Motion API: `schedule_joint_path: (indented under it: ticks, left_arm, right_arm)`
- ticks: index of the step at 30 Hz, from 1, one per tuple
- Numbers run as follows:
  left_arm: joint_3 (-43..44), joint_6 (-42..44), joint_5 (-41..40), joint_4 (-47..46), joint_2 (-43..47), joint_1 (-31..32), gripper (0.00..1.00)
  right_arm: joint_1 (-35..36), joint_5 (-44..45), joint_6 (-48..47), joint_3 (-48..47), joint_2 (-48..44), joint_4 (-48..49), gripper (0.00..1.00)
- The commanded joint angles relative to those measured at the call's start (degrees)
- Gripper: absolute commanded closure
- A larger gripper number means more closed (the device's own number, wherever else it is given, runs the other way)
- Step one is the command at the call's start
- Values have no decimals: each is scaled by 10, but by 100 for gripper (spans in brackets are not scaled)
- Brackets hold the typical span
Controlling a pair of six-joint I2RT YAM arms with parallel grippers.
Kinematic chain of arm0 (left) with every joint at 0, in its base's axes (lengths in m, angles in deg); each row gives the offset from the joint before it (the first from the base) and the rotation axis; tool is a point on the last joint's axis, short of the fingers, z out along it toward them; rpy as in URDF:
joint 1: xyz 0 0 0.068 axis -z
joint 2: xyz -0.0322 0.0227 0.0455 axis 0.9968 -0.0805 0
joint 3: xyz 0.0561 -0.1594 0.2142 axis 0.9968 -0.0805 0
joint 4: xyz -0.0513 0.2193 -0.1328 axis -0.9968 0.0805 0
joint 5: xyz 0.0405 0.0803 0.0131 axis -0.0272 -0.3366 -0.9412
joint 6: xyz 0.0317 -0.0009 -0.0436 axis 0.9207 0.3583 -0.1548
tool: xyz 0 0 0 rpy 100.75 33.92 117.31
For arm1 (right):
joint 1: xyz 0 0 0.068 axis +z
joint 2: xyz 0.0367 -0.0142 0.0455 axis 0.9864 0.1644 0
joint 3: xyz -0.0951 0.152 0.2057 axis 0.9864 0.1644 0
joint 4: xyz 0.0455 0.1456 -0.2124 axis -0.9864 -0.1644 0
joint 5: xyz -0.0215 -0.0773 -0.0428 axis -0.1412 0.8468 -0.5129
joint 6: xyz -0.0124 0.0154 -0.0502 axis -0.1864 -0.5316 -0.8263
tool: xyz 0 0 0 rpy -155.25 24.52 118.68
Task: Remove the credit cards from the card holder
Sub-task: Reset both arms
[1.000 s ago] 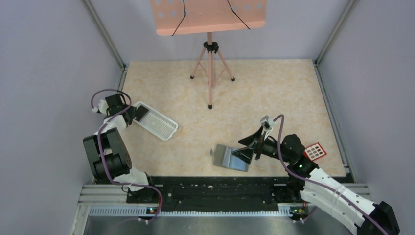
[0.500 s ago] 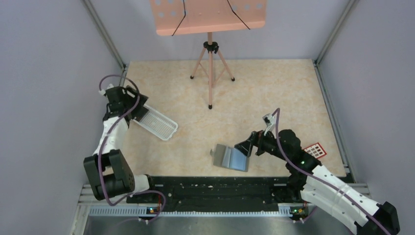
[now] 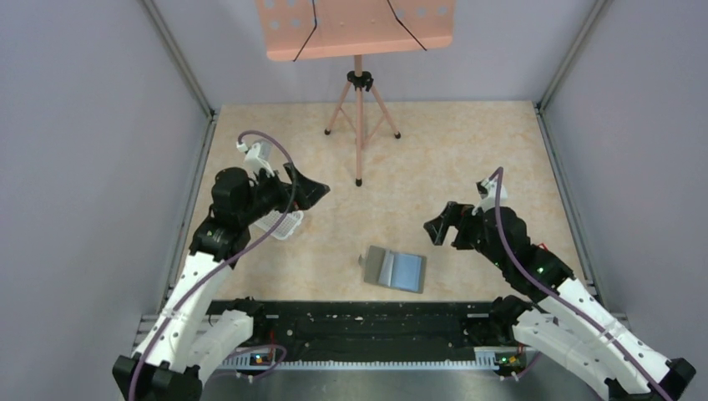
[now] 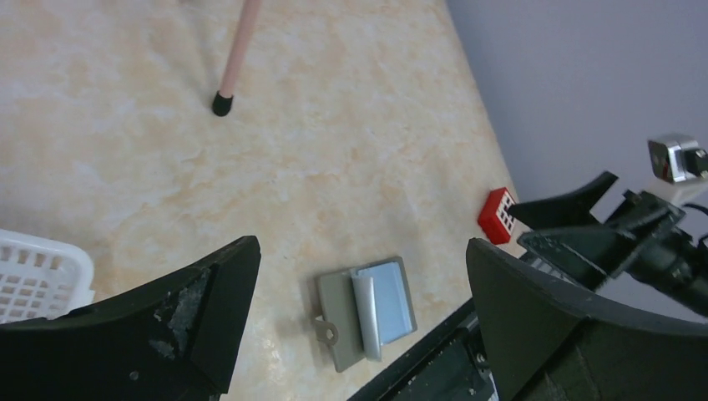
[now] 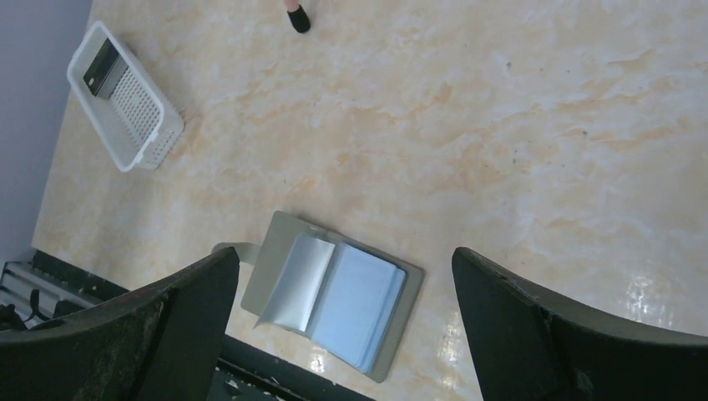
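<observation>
the holder (image 3: 395, 269) lay open and flat at the table's near edge, in the spot it had half a second before, its bluish inside facing up. whether any card sat in it could not be told.

the right gripper (image 3: 437, 224) had changed less than the left – a second earlier its fingers were down at the holder's right half, and now it had drawn back, up and to the holder's right, touching nothing. its own camera showed the jaws spread wide with the holder (image 5: 334, 292) between them, below.

the left gripper (image 3: 309, 185) had swung in too. earlier it sat at the far left end of the tray (image 3: 284, 224); now it hung over the tray's end nearer the holder, pointing toward the holder, jaws wide and empty – the holder (image 4: 367, 309) showed between its fingers.

the red card (image 4: 499, 214) lay on the table well right of the holder. from above, the right arm now covered it, where before it had been in plain sight.
</observation>
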Motion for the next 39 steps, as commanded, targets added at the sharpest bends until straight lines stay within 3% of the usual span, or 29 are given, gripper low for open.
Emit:
schedule_joint_path:
  ticks: [1, 7, 14, 39]
  left_arm:
    - [-35, -7, 52, -9, 77, 18, 1]
    - [-106, -15, 81, 17, 170, 28, 1]
    - [-144, 26, 86, 67, 213, 30, 1]
    - [-159, 34, 72, 67, 237, 29, 1]
  right_arm:
    - [-2, 48, -13, -47, -32, -73, 1]
    - [-2, 45, -25, -61, -94, -81, 1]
    - [-2, 33, -41, -49, -124, -73, 2]
    - [-2, 32, -53, -39, -114, -55, 4]
